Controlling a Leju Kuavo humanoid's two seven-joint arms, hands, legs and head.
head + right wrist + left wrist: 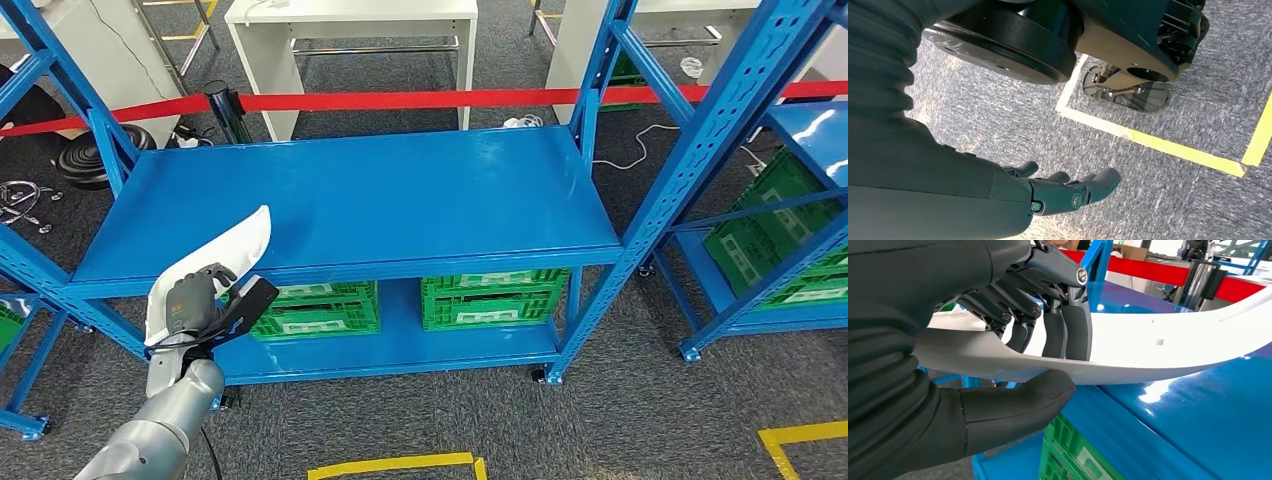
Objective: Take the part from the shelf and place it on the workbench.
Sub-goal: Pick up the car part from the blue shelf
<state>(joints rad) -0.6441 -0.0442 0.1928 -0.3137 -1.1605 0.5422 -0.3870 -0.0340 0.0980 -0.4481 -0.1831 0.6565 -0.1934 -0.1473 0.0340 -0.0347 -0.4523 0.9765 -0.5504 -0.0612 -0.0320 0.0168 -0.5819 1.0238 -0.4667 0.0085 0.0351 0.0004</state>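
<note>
The part is a long, curved white panel point(222, 258). My left hand point(205, 305) grips its near end at the front left corner of the blue workbench top point(400, 195). The far end of the panel reaches over that surface. In the left wrist view the thumb point(1018, 405) presses under the white panel point(1158, 347) and the dark fingers point(1068, 327) lie across its upper face. My right hand point(1063, 192) hangs over the grey carpet with its fingers extended and nothing in them.
Green crates point(495, 297) sit on the lower shelf under the blue top. Another blue rack point(760, 150) with green crates stands to the right. A red barrier tape point(420, 99) runs behind. Yellow floor tape point(400, 465) marks the carpet in front.
</note>
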